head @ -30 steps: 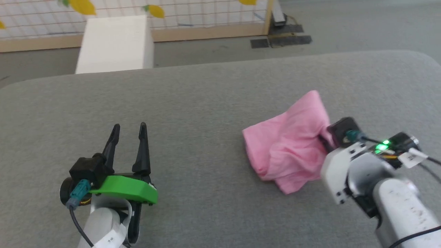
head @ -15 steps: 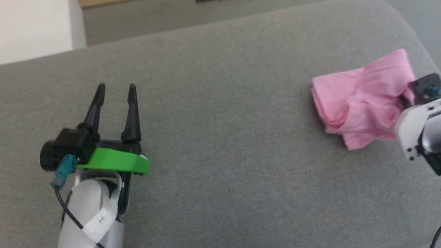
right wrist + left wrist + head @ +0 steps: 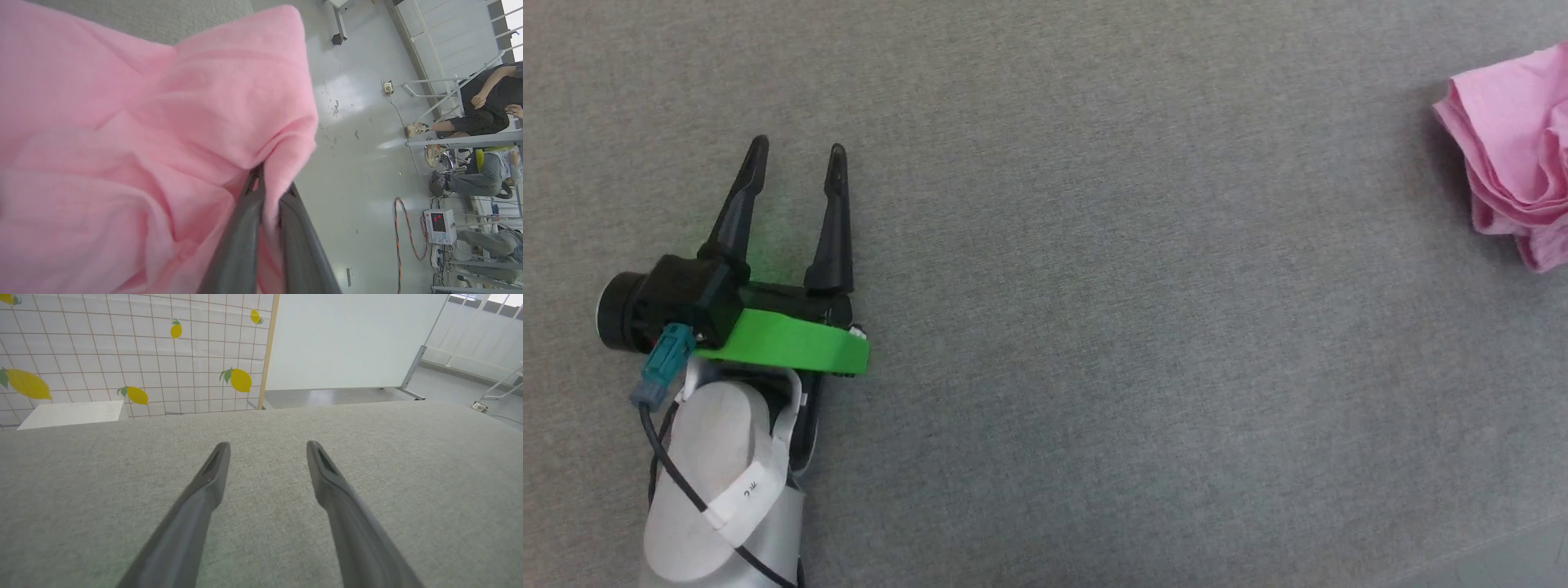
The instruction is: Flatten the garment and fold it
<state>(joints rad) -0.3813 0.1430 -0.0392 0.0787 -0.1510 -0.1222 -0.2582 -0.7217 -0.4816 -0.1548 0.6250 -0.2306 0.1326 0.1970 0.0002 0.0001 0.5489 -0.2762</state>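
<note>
The garment (image 3: 1515, 147) is a crumpled pink bundle at the right edge of the head view, resting on the grey padded table (image 3: 1094, 327). Up close in the right wrist view the garment (image 3: 122, 143) is bunched in folds, and my right gripper (image 3: 271, 196) is shut on a pinch of its cloth, fingers (image 3: 241, 237) nearly together. My left gripper (image 3: 796, 151) is held far to the left above the table, open with nothing between its fingers. In the left wrist view the left gripper (image 3: 267, 447) stands wide apart just above bare grey cloth.
A lemon-patterned tiled partition (image 3: 122, 355), a white block (image 3: 69, 414) and a white board (image 3: 347, 339) stand beyond the table's far edge. In the right wrist view people (image 3: 482, 106) sit beside equipment and cables (image 3: 439, 224) on the floor past the table.
The head camera has tilted down, and the right arm has moved the garment toward the right edge. Both grippers keep their states.
</note>
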